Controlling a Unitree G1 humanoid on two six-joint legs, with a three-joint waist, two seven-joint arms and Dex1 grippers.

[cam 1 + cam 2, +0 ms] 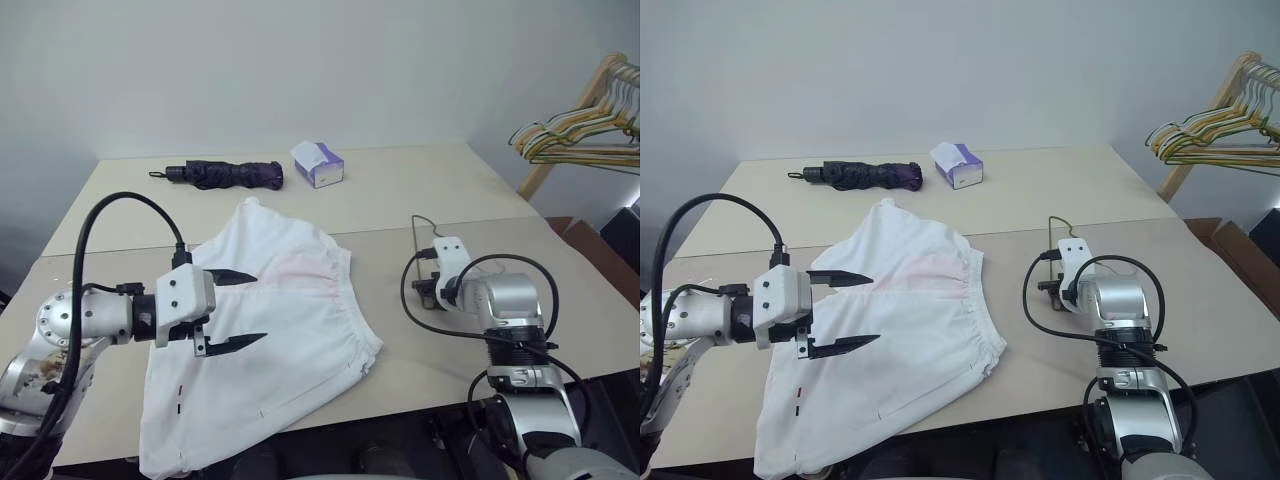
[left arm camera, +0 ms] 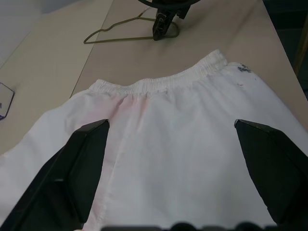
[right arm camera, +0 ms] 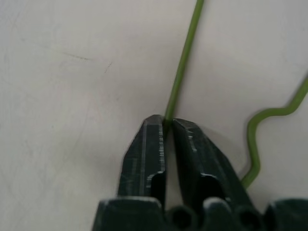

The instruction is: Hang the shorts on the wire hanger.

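Shorts (image 1: pixel 270 330) are lying flat on the table (image 1: pixel 430 190); I'm hovering my left gripper (image 1: pixel 240 310) above them, fingers spread wide. Right of them, my right gripper (image 3: pixel 167 127) is pinching the wire hanger (image 3: pixel 182 62).

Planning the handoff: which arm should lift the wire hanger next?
Right. The right gripper is already shut on the wire hanger lying on the table, while the left gripper hovers open over the shorts.
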